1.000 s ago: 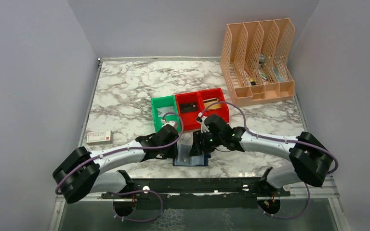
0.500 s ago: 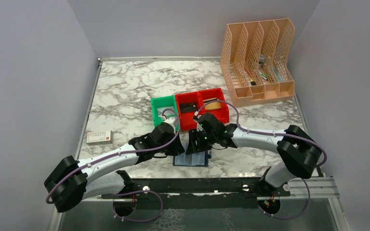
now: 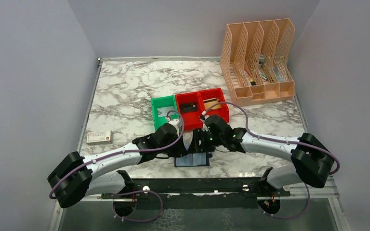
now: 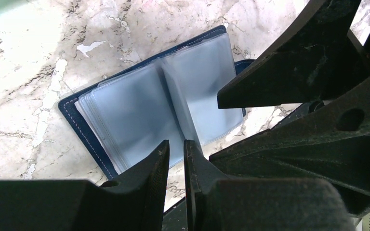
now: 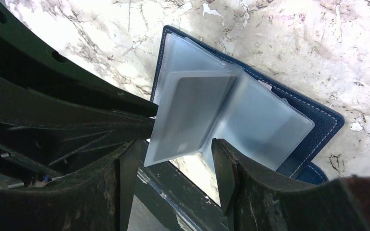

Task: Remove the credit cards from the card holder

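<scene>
Beneath both pairs of fingers, the navy card holder (image 3: 191,160) lies open and flat on the marble desk (image 3: 125,91), its clear plastic pages fanned across both halves. The left fingers (image 4: 163,161) are slightly apart at the outer edge of one sleeve (image 5: 192,115), which stands upright from the spine. The right fingers (image 5: 221,159) stand released, spread to either side of that raised sleeve's lower edge. A greyish rectangle shows through the sleeve; whether it is a card cannot be told. Just beyond the fingers sit a green bin (image 3: 164,99) and two red bins (image 3: 198,103), apart from the holder.
</scene>
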{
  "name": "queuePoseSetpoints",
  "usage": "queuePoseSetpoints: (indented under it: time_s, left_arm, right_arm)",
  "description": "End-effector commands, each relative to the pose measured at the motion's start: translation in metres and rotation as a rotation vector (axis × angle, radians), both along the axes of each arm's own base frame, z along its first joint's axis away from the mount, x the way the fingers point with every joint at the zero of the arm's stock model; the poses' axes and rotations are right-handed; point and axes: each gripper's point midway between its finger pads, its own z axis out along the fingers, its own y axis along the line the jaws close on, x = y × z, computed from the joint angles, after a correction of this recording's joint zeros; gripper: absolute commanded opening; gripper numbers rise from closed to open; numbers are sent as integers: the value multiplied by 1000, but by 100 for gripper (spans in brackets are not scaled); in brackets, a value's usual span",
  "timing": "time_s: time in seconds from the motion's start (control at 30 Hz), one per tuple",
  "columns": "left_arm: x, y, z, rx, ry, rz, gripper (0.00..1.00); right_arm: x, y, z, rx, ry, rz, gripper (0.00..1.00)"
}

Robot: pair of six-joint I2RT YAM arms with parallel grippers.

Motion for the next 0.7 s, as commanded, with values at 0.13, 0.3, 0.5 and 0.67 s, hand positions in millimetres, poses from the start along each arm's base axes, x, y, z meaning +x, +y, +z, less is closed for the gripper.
queuePoseSetpoints:
  time_s: [0.13,0.3,0.5,0.67]
  left_arm:
    - [0,-7,5,-25,-10,-23,21]
    - [-1,-6,4,-24,-9,-18,21]
    - [0,-5,2,-15,-7,-15,21]
    - [0,-5,0,-7,-3,-15,21]
  right_arm:
    - [-2,10,0,41,26,-3,57]
    - [2,0,-12,-27,19,-32,48]
    - [5,-11,-16,-79,-2,-54,36]
    - [9,-19,-15,-117,-30,-72,33]
